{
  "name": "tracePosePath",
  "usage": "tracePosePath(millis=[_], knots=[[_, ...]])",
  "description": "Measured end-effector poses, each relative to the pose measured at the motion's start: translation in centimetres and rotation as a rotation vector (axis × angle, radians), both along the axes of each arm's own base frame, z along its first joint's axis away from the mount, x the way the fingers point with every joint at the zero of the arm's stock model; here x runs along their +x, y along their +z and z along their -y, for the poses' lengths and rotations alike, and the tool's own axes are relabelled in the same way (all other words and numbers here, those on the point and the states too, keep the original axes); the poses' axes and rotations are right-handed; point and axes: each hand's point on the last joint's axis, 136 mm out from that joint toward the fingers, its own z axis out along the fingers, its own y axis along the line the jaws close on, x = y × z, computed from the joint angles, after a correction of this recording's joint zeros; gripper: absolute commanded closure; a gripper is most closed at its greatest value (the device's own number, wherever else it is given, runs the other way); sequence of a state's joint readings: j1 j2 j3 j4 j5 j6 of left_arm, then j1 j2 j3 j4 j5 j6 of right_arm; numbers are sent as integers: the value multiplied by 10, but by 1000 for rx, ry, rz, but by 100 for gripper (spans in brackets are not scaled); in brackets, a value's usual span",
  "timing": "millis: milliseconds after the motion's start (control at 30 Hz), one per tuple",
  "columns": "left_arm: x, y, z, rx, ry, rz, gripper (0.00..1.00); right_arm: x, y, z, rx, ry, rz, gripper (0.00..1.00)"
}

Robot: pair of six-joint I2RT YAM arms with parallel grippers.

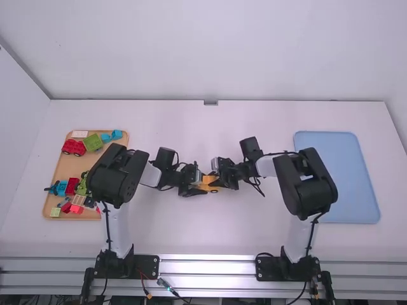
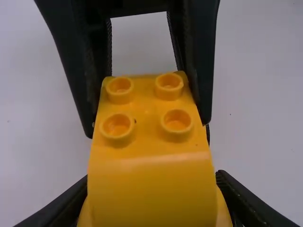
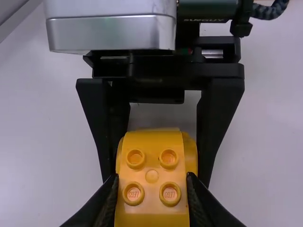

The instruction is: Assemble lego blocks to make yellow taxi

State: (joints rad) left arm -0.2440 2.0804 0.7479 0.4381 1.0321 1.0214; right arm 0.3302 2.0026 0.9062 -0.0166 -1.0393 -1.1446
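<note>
Near the table's middle, my left gripper (image 1: 196, 183) and my right gripper (image 1: 219, 176) meet at a yellow taxi body (image 1: 208, 181). In the left wrist view the studded yellow body (image 2: 147, 127) sits between the fingers of my left gripper (image 2: 154, 198), shut on its sides, while the other arm's fingers flank its far end. The right wrist view has my right gripper (image 3: 152, 194) shut on the near end of the yellow body (image 3: 151, 177), with the other arm's fingers at its far sides. Its underside is hidden.
A wooden tray (image 1: 57, 184) at the left holds a red vehicle (image 1: 74, 147), a green block (image 1: 93, 142) and several other coloured blocks, partly under the left arm. A blue tray (image 1: 343, 178) lies at the right.
</note>
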Motion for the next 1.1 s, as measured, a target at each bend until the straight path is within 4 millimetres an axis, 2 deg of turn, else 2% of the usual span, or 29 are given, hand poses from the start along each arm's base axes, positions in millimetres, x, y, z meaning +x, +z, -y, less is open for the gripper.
tracePosePath(millis=[433,1100], knots=[[0,0,-2,-2,-2,2,61,1,-2,-2,-32,-20,-30,98],[1,0,-3,-2,3,4,62,2,-6,-6,-81,-41,-28,100]])
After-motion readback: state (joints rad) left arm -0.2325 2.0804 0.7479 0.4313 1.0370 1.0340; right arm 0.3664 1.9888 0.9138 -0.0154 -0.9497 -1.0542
